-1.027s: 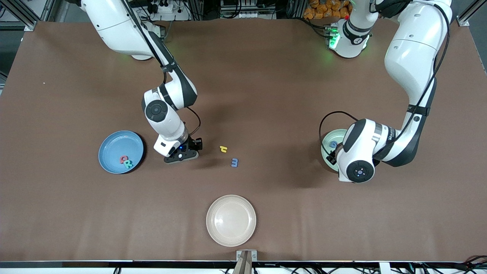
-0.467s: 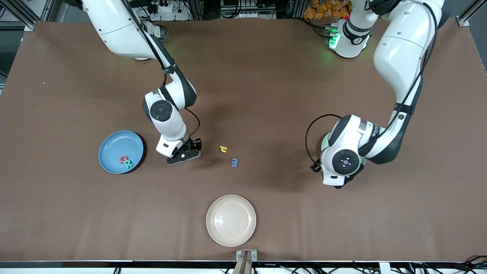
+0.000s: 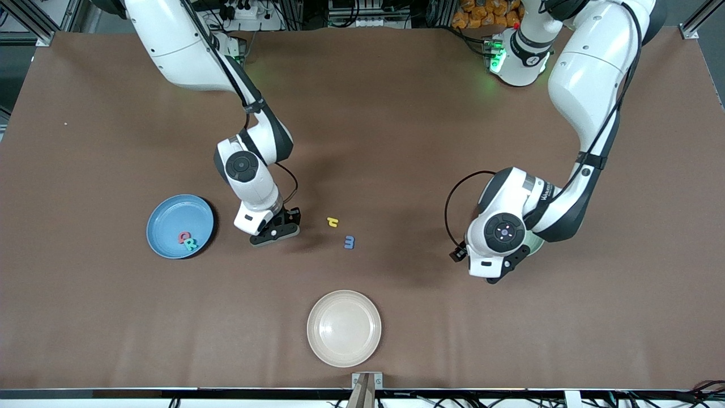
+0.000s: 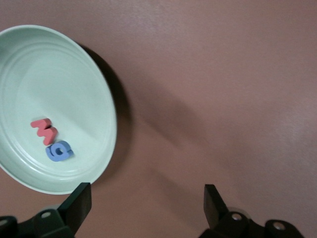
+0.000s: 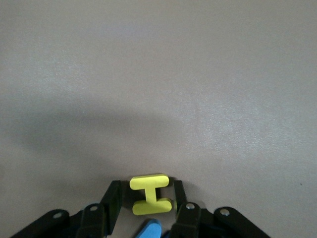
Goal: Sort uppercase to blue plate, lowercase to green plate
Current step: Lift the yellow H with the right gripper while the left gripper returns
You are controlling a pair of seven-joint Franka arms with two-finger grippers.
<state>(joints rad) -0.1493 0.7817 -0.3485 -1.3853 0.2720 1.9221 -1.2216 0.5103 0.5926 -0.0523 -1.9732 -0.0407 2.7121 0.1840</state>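
Note:
My right gripper [image 5: 146,193] stands low on the table beside the blue plate [image 3: 170,212], open, its fingers either side of the yellow H [image 5: 151,196] with a small gap on one side. A blue letter's tip [image 5: 150,230] shows close by. The blue plate holds the red Q [image 3: 183,237] and teal R [image 3: 191,244]. The green plate [image 4: 106,99] holds the red w [image 4: 43,130] and blue g [image 4: 58,150]. My left gripper [image 4: 147,193] hangs open and empty over bare table beside that plate. The yellow h [image 3: 333,221] and blue m [image 3: 349,242] lie mid-table.
A cream plate [image 3: 344,327] sits near the front edge, nearer the camera than the loose letters. In the front view the left arm's hand [image 3: 497,249] covers most of the green plate [image 3: 535,243].
The left arm has swung off the green plate toward the middle of the table. The right gripper's fingers have drawn in a little around the H; that hand has barely moved.

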